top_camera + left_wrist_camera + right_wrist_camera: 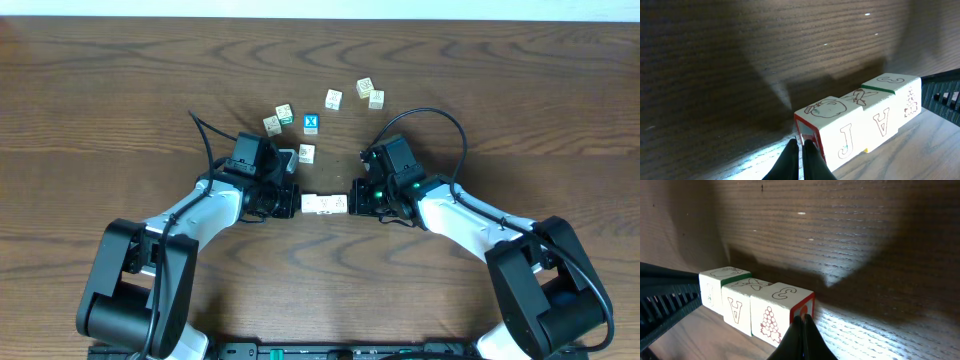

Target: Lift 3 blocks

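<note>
Three cream blocks point(325, 205) lie end to end in a short row between the two arms. My left gripper point(296, 203) is shut, its fingertips point(800, 145) pressed against the red-edged end face of the J block point(840, 137). My right gripper point(352, 203) is also shut, its tip point(802, 320) against the red-edged end of the grape-printed block point(771, 317). The A block point(737, 305) sits in the middle. Nothing is between either pair of fingers. Whether the row rests on the table or hangs just above it I cannot tell.
Several loose cream cubes lie farther back: one point(306, 153) close to the left arm, a pair point(278, 118), one point(333, 99) and another pair point(371, 93). A blue cube with a white X point(311, 123) sits among them. Cables loop behind both wrists.
</note>
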